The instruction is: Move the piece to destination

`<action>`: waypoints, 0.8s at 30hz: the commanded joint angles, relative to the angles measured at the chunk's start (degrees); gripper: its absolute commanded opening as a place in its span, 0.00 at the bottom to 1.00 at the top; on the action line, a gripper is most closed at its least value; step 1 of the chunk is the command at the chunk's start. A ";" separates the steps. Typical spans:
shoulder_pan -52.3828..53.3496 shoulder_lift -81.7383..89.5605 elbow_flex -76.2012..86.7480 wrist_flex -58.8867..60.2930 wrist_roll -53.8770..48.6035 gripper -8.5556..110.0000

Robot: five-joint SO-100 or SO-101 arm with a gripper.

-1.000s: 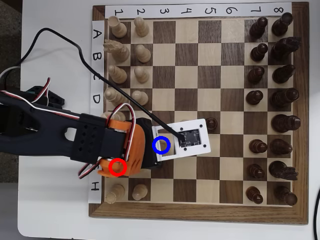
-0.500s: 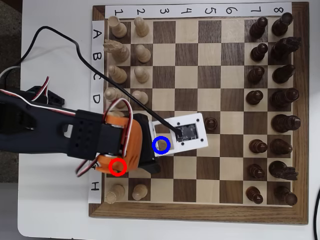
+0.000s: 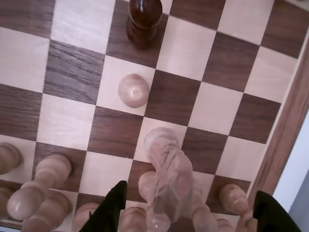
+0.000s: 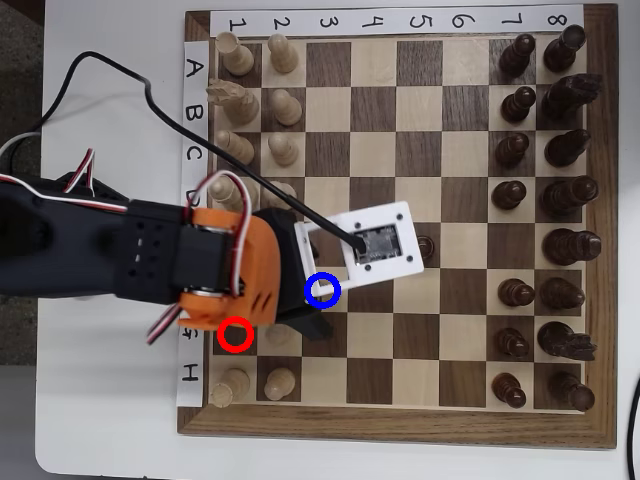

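Chessboard [image 4: 400,330] fills the overhead view, with pale pieces along its left edge and dark ones along its right edge. Since the earlier pictures the black arm [image 4: 90,260] has swung up toward the middle of the left edge. Its orange wrist block [image 4: 225,275] now leaves the dark square with the red ring [image 4: 234,335] uncovered, where before it lay over it. The white camera mount [image 4: 380,240] has also shifted up a little.

The gripper [image 3: 190,193] is spread wide in the wrist view, with its two black fingers [image 3: 113,208] at the bottom edge. The knight [image 3: 169,179] stands between them, blurred and near the lens, above the pale rows. It is clear of the right finger; whether the left finger touches it cannot be told. In the overhead view the arm hides the knight. Something pale shows on the blue-ringed square [image 4: 334,296], too covered to name. Ahead of the knight sit a pale pawn [image 3: 133,90] on a light square and a dark pawn [image 3: 143,19] beyond.
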 commanded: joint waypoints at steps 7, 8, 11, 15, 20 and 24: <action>-4.31 6.50 -7.82 4.66 -0.70 0.35; -4.75 6.94 -8.88 5.36 -0.79 0.33; -5.71 8.96 -11.69 6.77 -1.85 0.31; -6.42 11.78 -16.35 8.70 -3.78 0.30; -7.21 15.29 -23.55 12.22 -6.68 0.27; -7.65 17.84 -30.23 14.59 -9.05 0.24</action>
